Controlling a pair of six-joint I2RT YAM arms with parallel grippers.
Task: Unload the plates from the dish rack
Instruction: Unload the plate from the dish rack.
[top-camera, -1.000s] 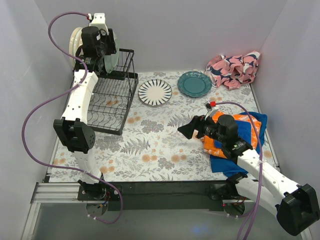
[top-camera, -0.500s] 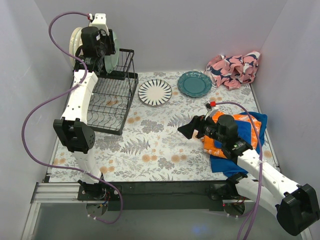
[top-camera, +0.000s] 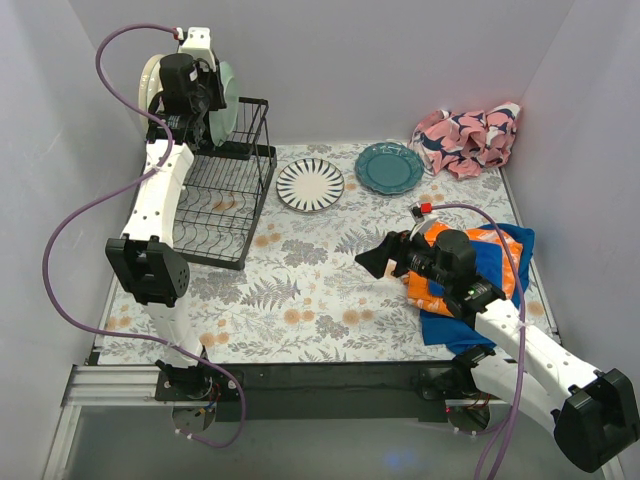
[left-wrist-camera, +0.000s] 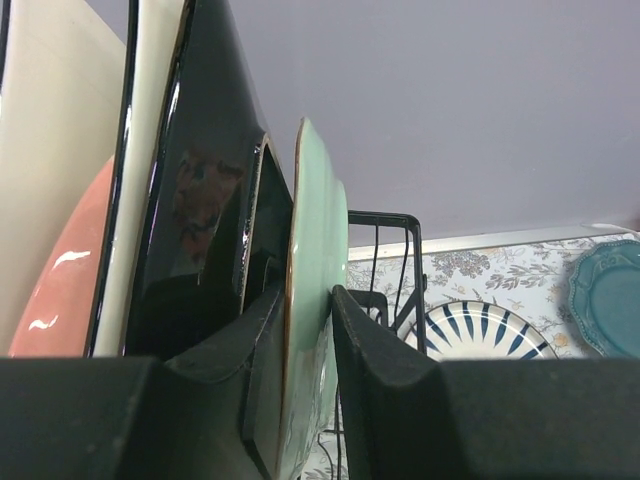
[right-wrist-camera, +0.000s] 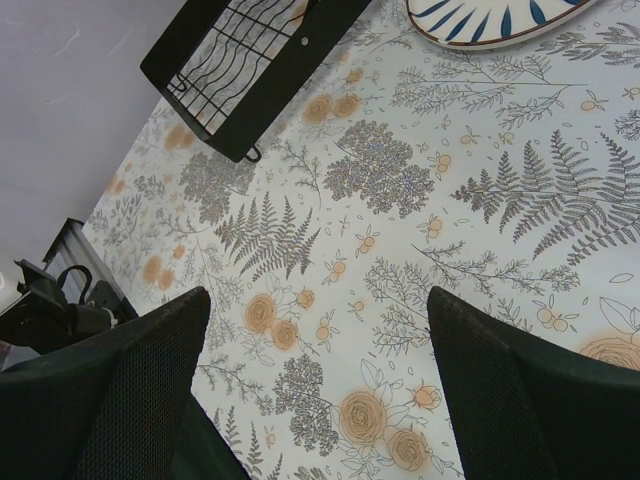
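Left jaws: closed about the near rim of the pale green plate (left-wrist-camera: 318, 220), apparently touching both faces, though shadow hides part of the contact. This plate stands upright in the dish rack (top-camera: 215, 200). A black plate (left-wrist-camera: 200, 190) stands just beside the jaws, with cream plates (left-wrist-camera: 150, 120) beyond it. Right jaws: spread wide above the table (right-wrist-camera: 380, 250), with the striped plate (right-wrist-camera: 490, 18) lying ahead of them.
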